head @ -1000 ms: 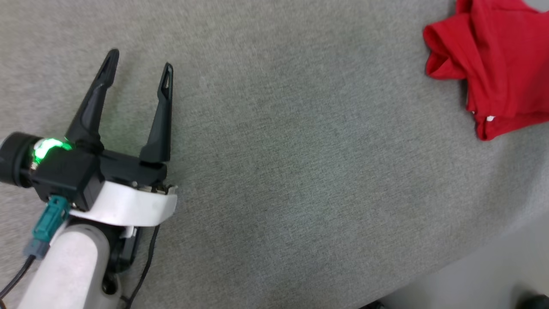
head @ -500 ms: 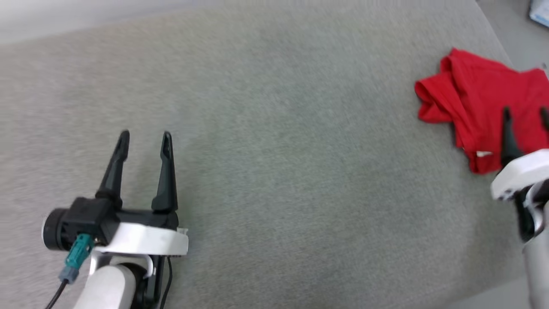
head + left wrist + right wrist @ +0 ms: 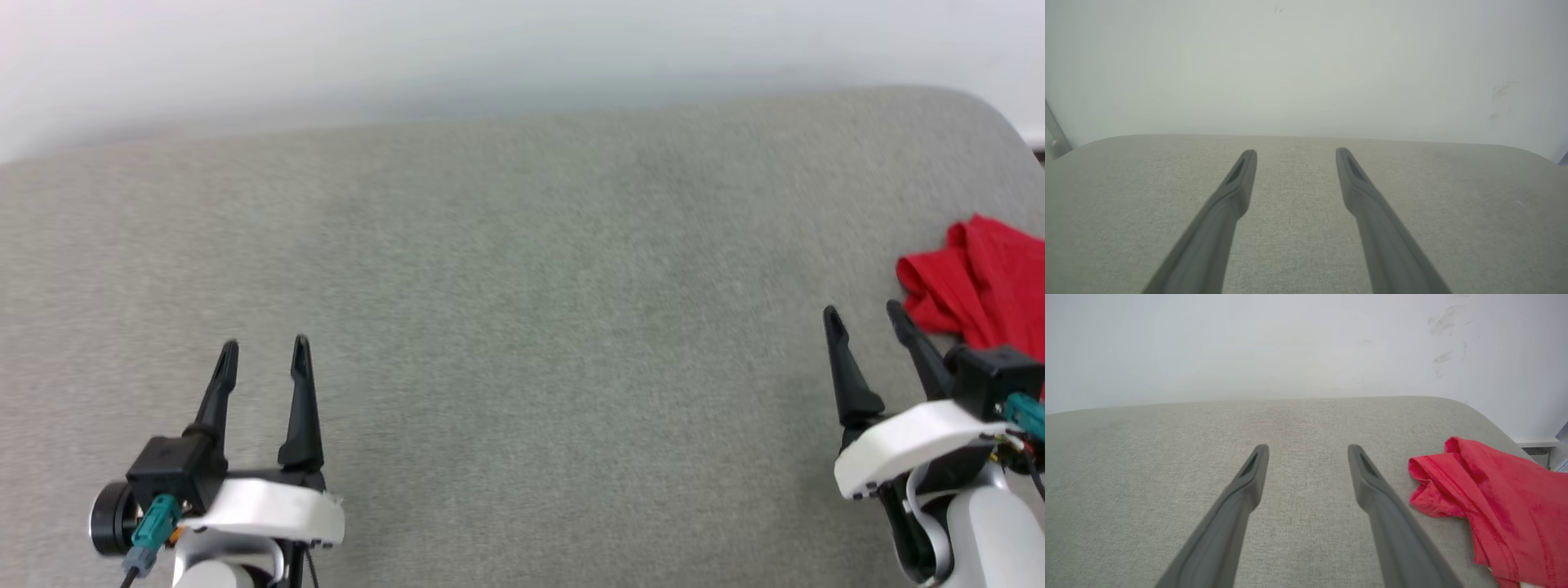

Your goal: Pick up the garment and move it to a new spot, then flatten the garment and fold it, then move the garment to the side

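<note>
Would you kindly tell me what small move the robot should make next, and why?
Probably draw the right gripper a little further back, away from the garment. The garment lies bunched at the right edge of the grey surface, just beside that gripper, whose jaws stand open and empty. The left gripper is far across the surface, also open.

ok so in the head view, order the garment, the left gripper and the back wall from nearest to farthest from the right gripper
1. garment, just to the right of the right gripper.
2. left gripper, far across on the left, and the wall, beyond the far edge of the grey surface: too close to call.
</note>
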You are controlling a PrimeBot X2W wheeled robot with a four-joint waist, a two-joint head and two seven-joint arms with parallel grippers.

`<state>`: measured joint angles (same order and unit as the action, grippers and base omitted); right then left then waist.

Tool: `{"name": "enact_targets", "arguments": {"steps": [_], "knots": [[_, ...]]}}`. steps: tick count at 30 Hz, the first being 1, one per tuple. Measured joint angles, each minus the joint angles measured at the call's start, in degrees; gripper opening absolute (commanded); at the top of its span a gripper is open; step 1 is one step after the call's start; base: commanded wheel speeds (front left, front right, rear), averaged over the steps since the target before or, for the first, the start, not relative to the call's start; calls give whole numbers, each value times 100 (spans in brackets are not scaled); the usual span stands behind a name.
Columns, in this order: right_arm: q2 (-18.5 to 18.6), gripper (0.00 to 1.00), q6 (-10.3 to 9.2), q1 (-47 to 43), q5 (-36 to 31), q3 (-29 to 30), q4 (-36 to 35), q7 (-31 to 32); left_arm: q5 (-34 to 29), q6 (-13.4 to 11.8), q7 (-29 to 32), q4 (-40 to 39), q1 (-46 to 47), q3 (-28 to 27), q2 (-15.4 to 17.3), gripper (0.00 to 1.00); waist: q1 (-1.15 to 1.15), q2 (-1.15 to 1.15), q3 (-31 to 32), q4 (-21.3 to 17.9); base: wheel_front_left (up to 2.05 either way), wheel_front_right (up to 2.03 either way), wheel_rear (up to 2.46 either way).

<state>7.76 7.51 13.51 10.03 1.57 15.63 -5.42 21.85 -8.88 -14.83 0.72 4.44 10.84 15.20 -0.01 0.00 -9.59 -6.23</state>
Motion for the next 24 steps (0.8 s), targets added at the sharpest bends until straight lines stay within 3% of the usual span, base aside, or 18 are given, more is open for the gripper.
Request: {"name": "enact_targets", "arguments": {"steps": [13,24], "knots": [[-320,100,0,-1423,-86,38,-1803,687,-43,82,-8,332,-704,-22,59,100,0,0,944,338,0,0,0],[-435,100,0,-1744,-145,18,-2466,933,-11,130,-8,450,-761,-32,53,100,0,0,1133,404,0,0,0]]}}
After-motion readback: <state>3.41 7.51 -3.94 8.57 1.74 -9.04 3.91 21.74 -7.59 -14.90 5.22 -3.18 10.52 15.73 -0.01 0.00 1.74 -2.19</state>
